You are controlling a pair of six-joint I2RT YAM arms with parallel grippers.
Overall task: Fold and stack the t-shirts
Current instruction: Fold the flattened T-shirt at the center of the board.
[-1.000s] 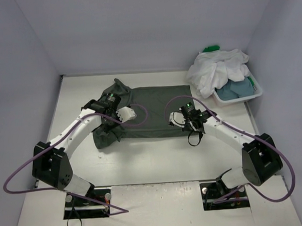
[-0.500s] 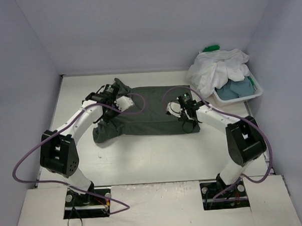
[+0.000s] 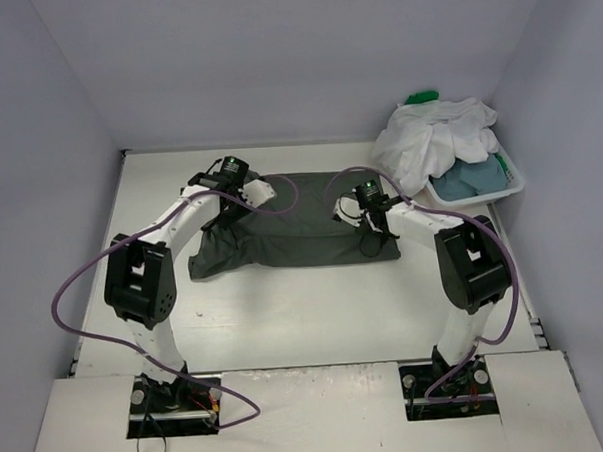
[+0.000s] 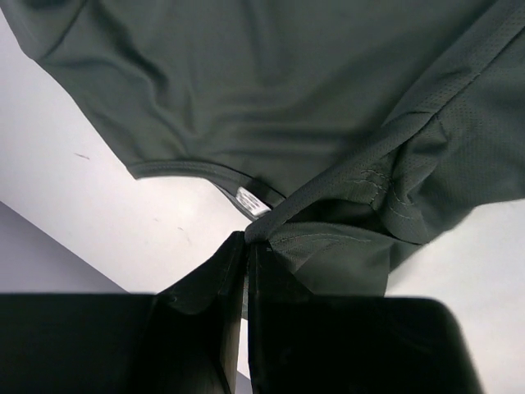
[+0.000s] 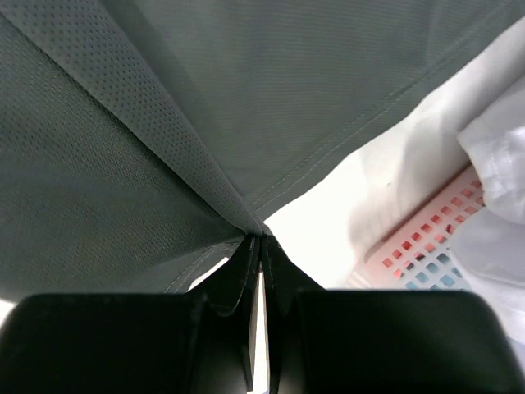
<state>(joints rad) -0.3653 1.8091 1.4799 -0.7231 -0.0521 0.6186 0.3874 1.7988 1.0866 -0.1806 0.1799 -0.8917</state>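
My left jaws and my right jaws are both pinched fully shut on the dark grey mesh-cloth t-shirt (image 3: 301, 221), each nipping a ridge of fabric at its tips, while the rest spreads away beyond them across the white table (image 3: 315, 305). To fold well, I judge, both sides should travel level and at one pace (a lopsided pull would skew the hem) and lie flat before release. Beyond my right jaws, the white slotted plastic basket (image 3: 475, 197) holds the heaped unfolded shirts (image 3: 433, 145).
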